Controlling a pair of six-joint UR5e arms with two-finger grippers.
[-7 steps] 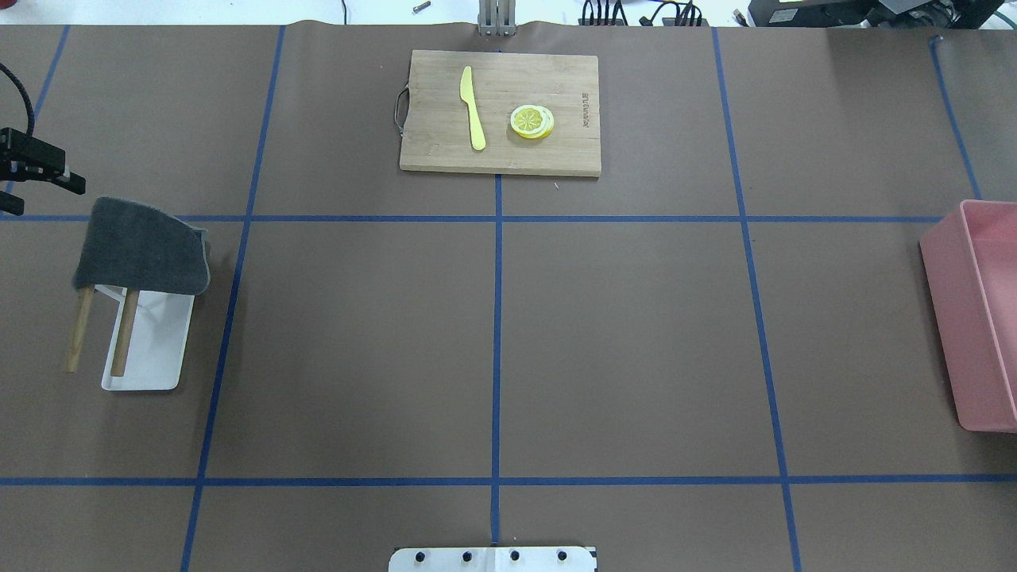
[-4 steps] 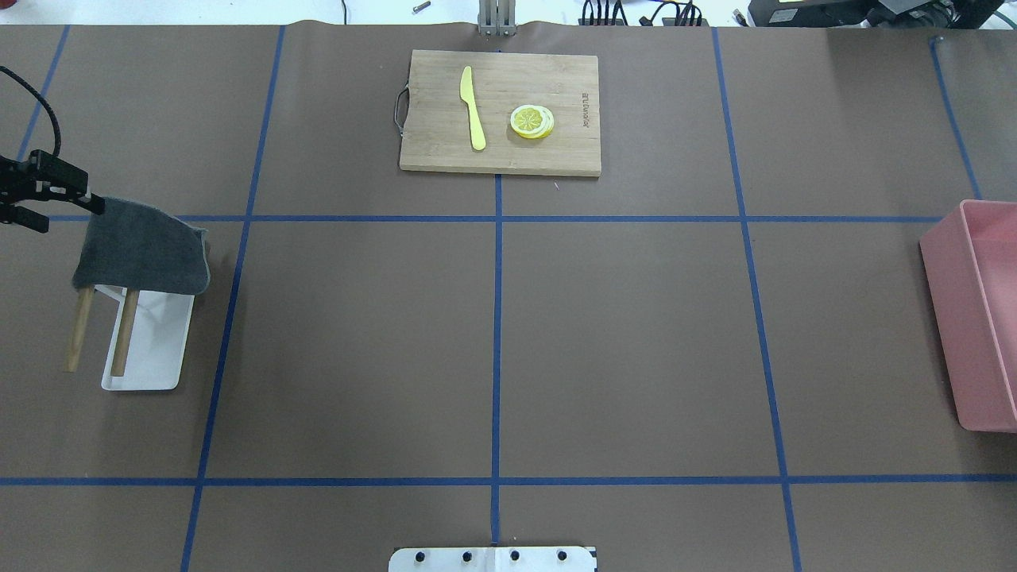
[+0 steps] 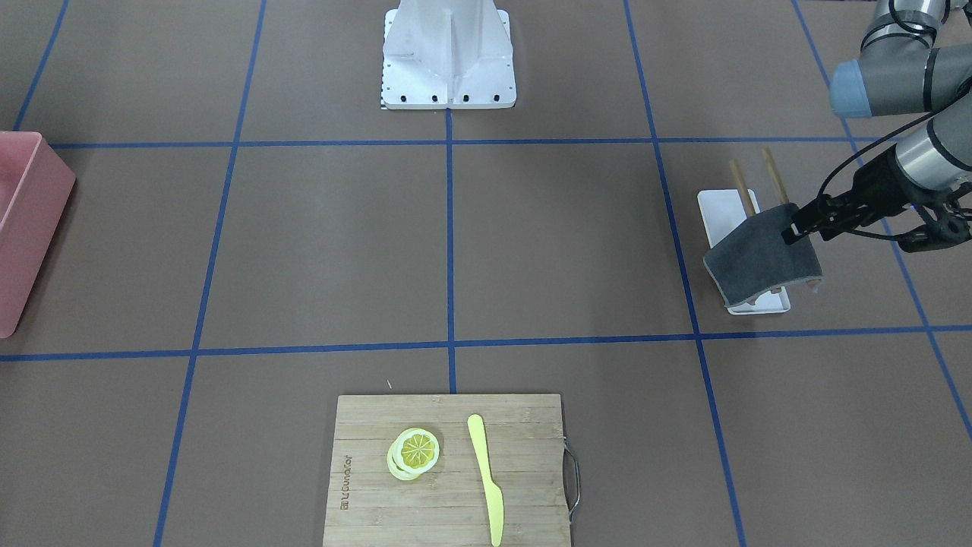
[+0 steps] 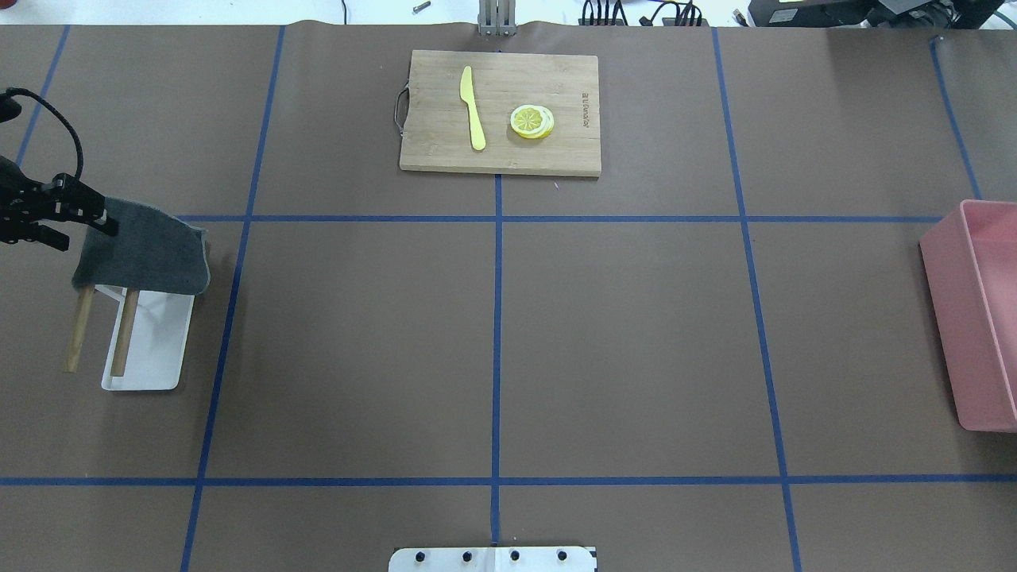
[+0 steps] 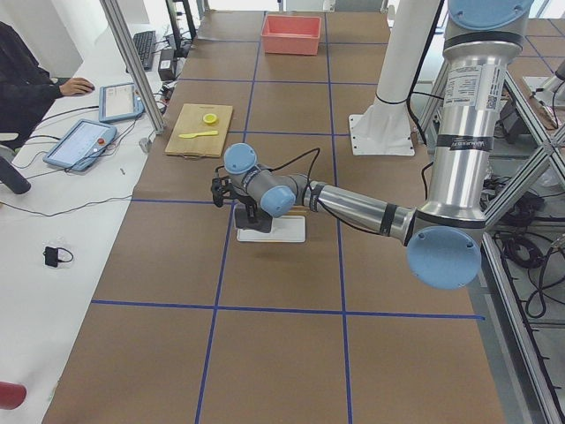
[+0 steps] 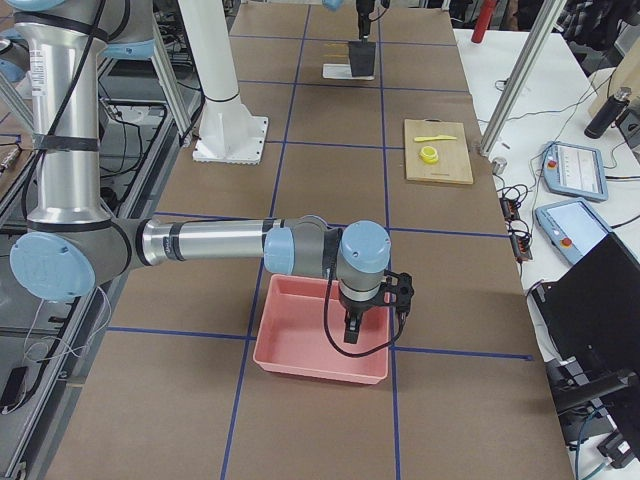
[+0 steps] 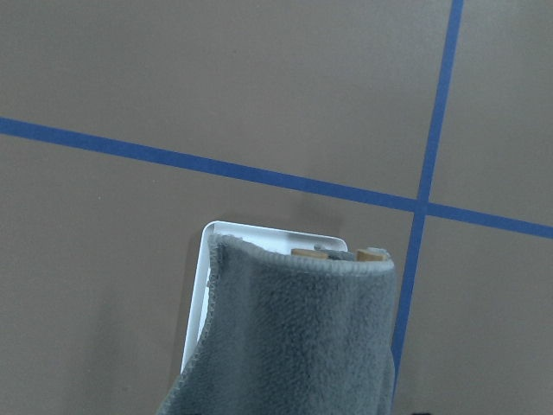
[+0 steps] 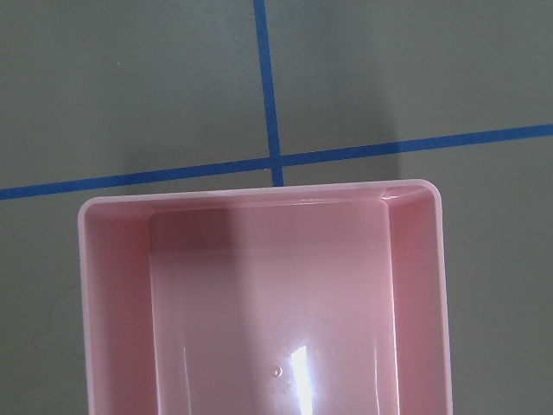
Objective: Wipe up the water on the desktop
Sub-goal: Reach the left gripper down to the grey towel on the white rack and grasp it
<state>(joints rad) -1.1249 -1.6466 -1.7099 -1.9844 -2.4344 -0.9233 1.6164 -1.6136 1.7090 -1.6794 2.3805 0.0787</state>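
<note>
Desktop (image 4: 636, 318) bears cutting board (image 4: 441, 151), pink bin (image 4: 985, 334), cloth-draped rack (image 4: 155, 349).

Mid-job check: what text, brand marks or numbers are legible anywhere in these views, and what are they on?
Nothing reads clearly.
Brand mark burnt into the cutting board: too small to make out.
Label on the left arm: blurred.
Tablets on the side bench: screens too small to read.
</note>
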